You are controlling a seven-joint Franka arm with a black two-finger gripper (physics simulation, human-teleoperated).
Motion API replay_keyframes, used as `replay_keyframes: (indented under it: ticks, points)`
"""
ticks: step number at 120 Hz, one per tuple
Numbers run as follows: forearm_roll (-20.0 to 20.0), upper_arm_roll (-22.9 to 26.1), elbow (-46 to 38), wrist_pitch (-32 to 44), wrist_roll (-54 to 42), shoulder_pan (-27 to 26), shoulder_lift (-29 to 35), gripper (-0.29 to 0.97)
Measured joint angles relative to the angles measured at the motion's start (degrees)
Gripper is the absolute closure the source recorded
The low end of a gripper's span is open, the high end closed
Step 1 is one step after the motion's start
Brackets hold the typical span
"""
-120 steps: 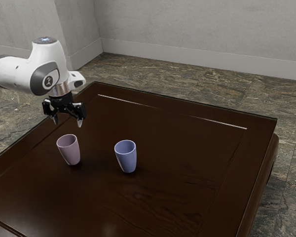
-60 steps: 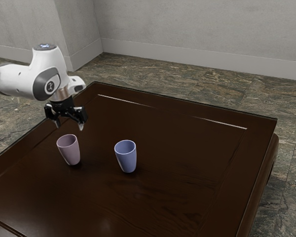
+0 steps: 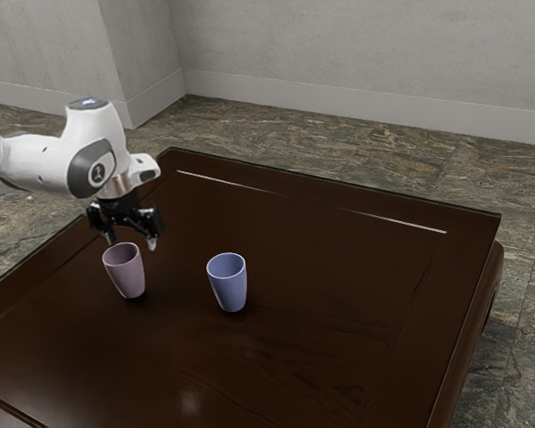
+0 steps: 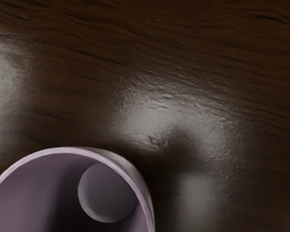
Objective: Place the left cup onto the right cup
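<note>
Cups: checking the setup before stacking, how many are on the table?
2. The pink cup stands below the open gripper; the blue cup stands apart from it, toward the exterior view's right. None seems hidden.

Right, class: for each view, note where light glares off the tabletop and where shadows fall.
Exterior view: the glossy table carries a small pale highlight near the view's lower edge; only faint shadows sit under the pink cup and blue cup. Wrist view: broad whitish glare on the wood, a darker shadow beside the pink cup's rim.
</note>
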State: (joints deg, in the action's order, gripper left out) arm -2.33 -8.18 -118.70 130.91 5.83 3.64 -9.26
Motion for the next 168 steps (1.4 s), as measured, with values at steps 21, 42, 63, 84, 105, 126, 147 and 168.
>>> replay_keyframes:
  ticks: [21,42,63,84,105,126,147,168]
  points:
    - [0.3,0.0,0.0,1.2,-0.2,0.0,-1.4,0.00]
    - [0.6,0.0,0.0,2.1,-0.5,0.1,-2.1,0.00]
    - [0.9,0.0,0.0,3.0,-0.7,0.4,-3.4,0.00]
    - [1.3,0.0,0.0,3.7,-0.9,0.7,-4.5,0.01]
    - [1.6,0.0,0.0,4.4,-1.0,0.8,-5.6,0.06]
    - [1.9,0.1,0.0,5.0,-1.1,0.8,-6.1,0.18]
    - [2.0,0.1,0.0,5.3,-1.2,0.8,-6.4,0.31]
    - [2.1,0.1,0.0,5.6,-1.3,0.8,-6.8,0.43]
